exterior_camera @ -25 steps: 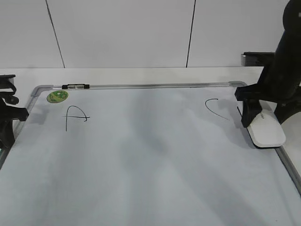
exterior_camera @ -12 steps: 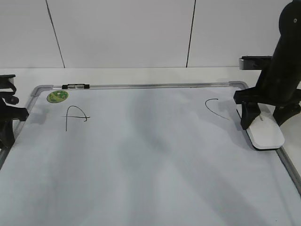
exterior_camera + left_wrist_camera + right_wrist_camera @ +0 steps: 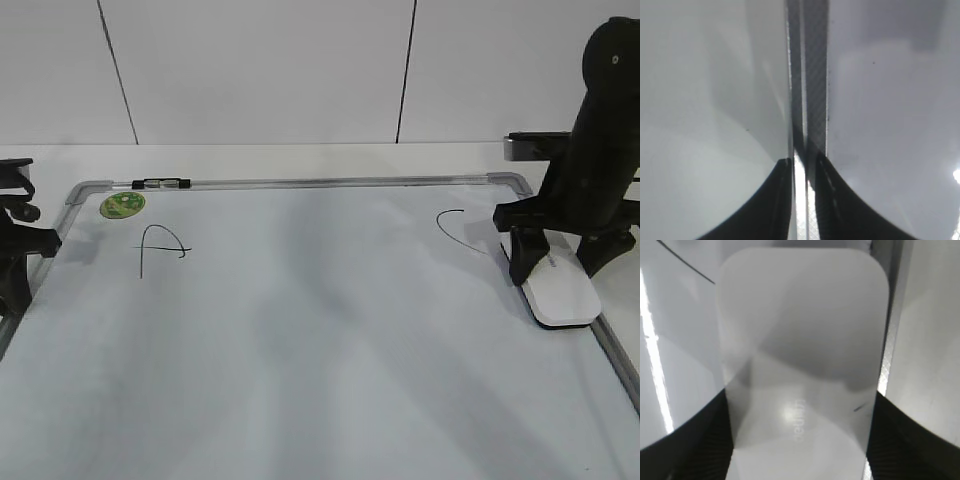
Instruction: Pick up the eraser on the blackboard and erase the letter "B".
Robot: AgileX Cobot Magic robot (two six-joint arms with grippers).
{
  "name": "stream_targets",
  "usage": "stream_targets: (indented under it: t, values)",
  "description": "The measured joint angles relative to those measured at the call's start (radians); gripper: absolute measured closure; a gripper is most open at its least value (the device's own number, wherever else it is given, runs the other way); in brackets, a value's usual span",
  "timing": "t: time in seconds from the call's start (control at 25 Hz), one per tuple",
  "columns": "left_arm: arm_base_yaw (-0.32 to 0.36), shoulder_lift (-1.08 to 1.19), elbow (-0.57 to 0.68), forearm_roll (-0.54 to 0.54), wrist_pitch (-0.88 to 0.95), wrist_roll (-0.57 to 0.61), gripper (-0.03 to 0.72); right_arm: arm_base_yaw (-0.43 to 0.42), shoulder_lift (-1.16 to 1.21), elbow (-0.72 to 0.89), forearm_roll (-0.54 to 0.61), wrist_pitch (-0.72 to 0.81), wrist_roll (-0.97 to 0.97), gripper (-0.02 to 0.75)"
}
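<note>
Right jaws [image 3: 561, 268], right edge of the exterior frame: the two black fingers [image 3: 519, 258] straddle the eraser [image 3: 560, 288], one at each long side. In the right wrist view the eraser [image 3: 802, 360] fills the middle of the frame with a dark finger [image 3: 685, 440] in each lower corner, right against its flanks. Whether they are pressing it or merely bracketing it cannot be told; read them as set to about the eraser's width.

To do this step well, keep the jaws centred on the eraser's length, square to its long sides, and clear of the frame rail just to its right.

The eraser lies flat on the whiteboard [image 3: 300, 340], at the right margin, with its rounded end showing below the fingers. The "C" [image 3: 458, 228] stands just to its left; the "A" [image 3: 160, 250] and the green sticker [image 3: 122, 205] are at upper left. No "B" is visible between them, so judge the erasing as apparently complete.

Left jaws [image 3: 800, 200], lower centre of the left wrist view: fingers close together over the frame rail [image 3: 807, 75], holding nothing; at the far left edge of the exterior frame [image 3: 15, 250].
</note>
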Motion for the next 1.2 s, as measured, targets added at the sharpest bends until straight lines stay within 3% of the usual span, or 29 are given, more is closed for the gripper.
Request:
stream_targets:
  t: [0.88, 1.2]
  values:
    - [0.000, 0.000, 0.000, 0.000, 0.002, 0.000, 0.551, 0.000, 0.000, 0.000, -0.010, 0.003, 0.000, 0.192]
    - [0.000, 0.000, 0.000, 0.000, 0.002, 0.000, 0.549, 0.000, 0.000, 0.000, -0.008, 0.028, 0.000, 0.075]
